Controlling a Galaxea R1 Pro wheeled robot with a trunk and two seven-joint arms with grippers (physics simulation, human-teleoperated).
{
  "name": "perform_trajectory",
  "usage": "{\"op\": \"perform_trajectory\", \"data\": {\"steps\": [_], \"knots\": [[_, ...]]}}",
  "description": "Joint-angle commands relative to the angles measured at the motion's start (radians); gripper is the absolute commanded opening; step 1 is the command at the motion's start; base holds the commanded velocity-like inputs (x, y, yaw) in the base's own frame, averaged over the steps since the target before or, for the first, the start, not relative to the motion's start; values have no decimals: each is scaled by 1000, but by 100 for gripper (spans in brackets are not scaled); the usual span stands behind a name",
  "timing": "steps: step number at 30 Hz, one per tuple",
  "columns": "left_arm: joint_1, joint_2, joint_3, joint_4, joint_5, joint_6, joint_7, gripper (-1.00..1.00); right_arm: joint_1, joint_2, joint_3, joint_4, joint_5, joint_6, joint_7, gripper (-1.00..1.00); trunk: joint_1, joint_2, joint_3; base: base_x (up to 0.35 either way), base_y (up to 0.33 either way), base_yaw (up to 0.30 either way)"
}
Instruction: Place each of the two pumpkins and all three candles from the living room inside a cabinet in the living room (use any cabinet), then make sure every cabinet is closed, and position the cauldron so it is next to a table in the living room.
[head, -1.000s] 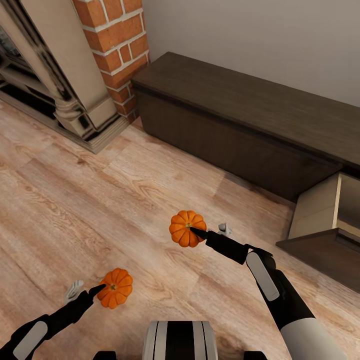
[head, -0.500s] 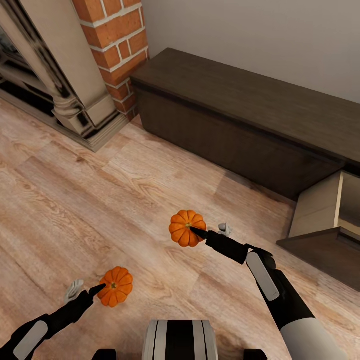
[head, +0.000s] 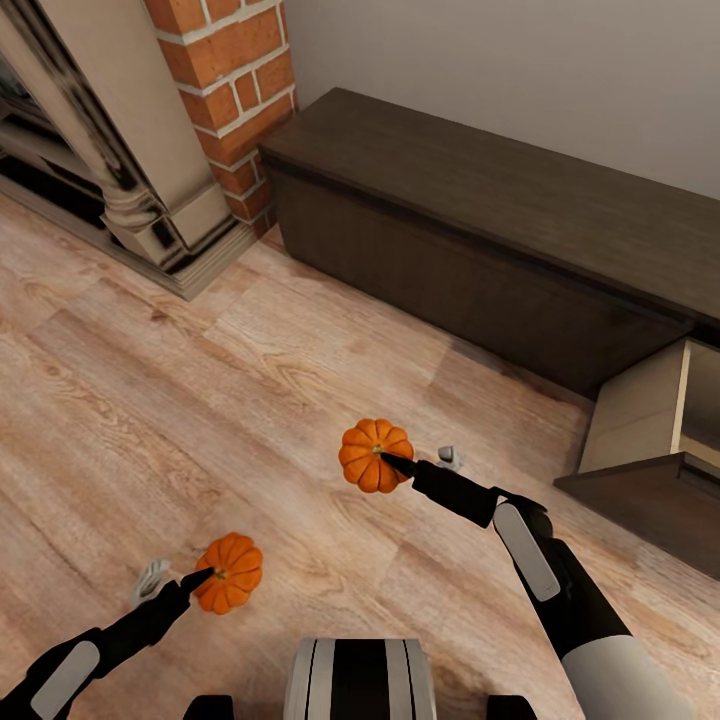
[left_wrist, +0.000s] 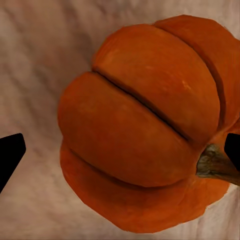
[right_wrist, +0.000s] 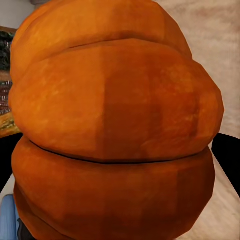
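- Ahead, I see the dark cabinet (head: 480, 240) along the pale wall, one drawer (head: 655, 440) pulled out at my right, with bare plank floor (head: 200, 400) between me and it.
- Brick chimney (head: 235, 90) and stone fireplace surround (head: 130, 170) bound the left.
- My right gripper (head: 400, 466) is clamped on one pumpkin (head: 375, 456); the left gripper (head: 195, 582) is open at the other pumpkin (head: 229, 572) (both orange, ribbed).
- Close up, the left wrist view shows a brown stem (left_wrist: 216, 165) beside a black fingertip (left_wrist: 10, 155); the right wrist view gives ribs alone.
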Motion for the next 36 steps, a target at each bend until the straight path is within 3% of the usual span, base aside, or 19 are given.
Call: {"op": "perform_trajectory", "data": {"steps": [1, 16, 20, 34, 35, 36], "knots": [[0, 0, -3, 0, 10, 7, 0, 100, 0, -1, 1, -1, -6, 4, -1, -100, 0, 0, -1, 0, 0, 0], [-1, 0, -5, -1, 10, 0, 0, 100, 0, -1, 1, -5, -8, 4, -1, -100, 1, -1, -12, 0, 0, 0], [-2, -2, -6, -2, 10, 0, -1, 100, 0, -1, 1, -5, -8, 4, -1, -100, 3, -2, -28, 0, 0, 0], [-2, -4, -12, -21, 10, -1, 0, 100, 0, -1, 1, -5, -8, 4, -1, -100, 3, -2, -28, 0, 0, 0], [-2, -4, -12, -21, 10, -1, 0, -100, 0, -1, 1, -5, -8, 4, -1, -100, 3, -2, -28, 0, 0, 0], [-2, -4, -14, -21, 10, -1, 0, -100, 0, -1, 1, -5, -8, 4, -1, -100, 3, -2, -28, 0, 0, 0]]}}
